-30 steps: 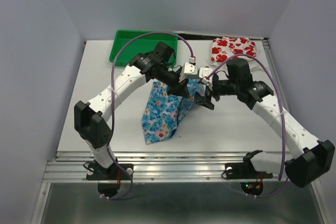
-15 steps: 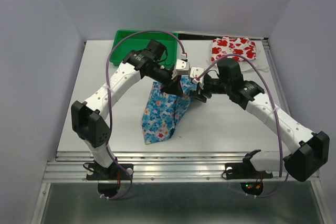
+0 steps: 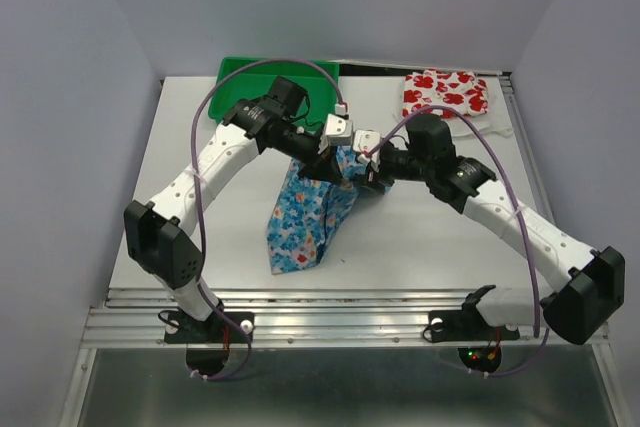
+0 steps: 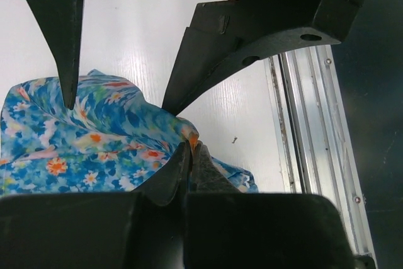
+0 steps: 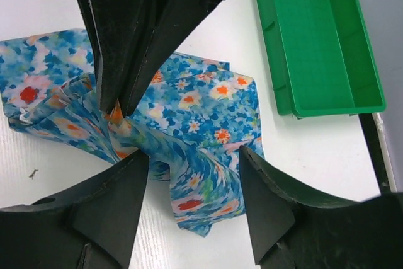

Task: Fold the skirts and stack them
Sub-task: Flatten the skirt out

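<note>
The blue skirt [image 3: 303, 215] with small white and orange flowers lies mid-table, its upper corner lifted. My left gripper [image 3: 337, 160] is shut on that raised corner; in the left wrist view its closed tips [image 4: 189, 147] pinch the blue skirt [image 4: 94, 149]. My right gripper [image 3: 363, 173] faces it closely. In the right wrist view its fingers [image 5: 129, 187] stand apart, and the right gripper [image 5: 194, 153] straddles a hanging fold of the blue skirt [image 5: 208, 111] just below the left gripper's pinch. The white skirt [image 3: 444, 94] with red flowers lies folded at the back right.
A green plastic tray [image 3: 245, 82] sits at the back left, also in the right wrist view as the green tray [image 5: 315, 42]. Metal rails [image 3: 330, 322] run along the near edge. Purple cables loop over both arms.
My right gripper has moved left up to the left gripper and narrowed its jaws round the hanging fold. The left gripper has shifted slightly left, still holding the corner.
</note>
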Tool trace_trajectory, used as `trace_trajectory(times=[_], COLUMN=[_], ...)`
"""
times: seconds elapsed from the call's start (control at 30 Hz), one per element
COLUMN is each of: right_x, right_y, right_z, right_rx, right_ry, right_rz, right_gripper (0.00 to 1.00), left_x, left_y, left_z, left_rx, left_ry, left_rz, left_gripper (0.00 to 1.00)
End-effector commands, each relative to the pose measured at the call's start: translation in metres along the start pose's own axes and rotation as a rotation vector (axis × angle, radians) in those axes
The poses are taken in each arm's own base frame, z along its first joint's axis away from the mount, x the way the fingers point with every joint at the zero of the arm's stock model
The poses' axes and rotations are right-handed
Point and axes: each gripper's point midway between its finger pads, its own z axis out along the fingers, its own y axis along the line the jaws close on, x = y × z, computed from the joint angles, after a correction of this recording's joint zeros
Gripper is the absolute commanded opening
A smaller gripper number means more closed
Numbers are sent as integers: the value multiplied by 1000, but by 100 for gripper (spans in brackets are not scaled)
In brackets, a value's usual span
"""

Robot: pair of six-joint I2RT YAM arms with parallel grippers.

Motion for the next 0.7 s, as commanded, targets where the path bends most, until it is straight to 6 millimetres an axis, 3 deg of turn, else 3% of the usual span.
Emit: trace_trajectory(times=[0.0,0.17,0.27,0.3,0.67], right_x=[-25,-23,-19,-29,-28], right_y=[25,11,22,21,32], right_z=[17,-16,-33,-43,-47], right_rx=[-31,75,96,126,128], right_ry=[-84,-120,-141,-184,-232], right_rz=[-102,-134,-227,-273,-475], right_gripper=[66,69,72,72,73], left_x=[-15,-14,-17,-17,-16], left_y=[-13,-18,-22,-23,-24], left_z=[29,28,28,27,28], left_rx=[24,39,61,68,99], left_ry=[-17,-22,-32,-34,-23], left_rz=[114,113,112,106,81], left_gripper=[0,0,0,0,0])
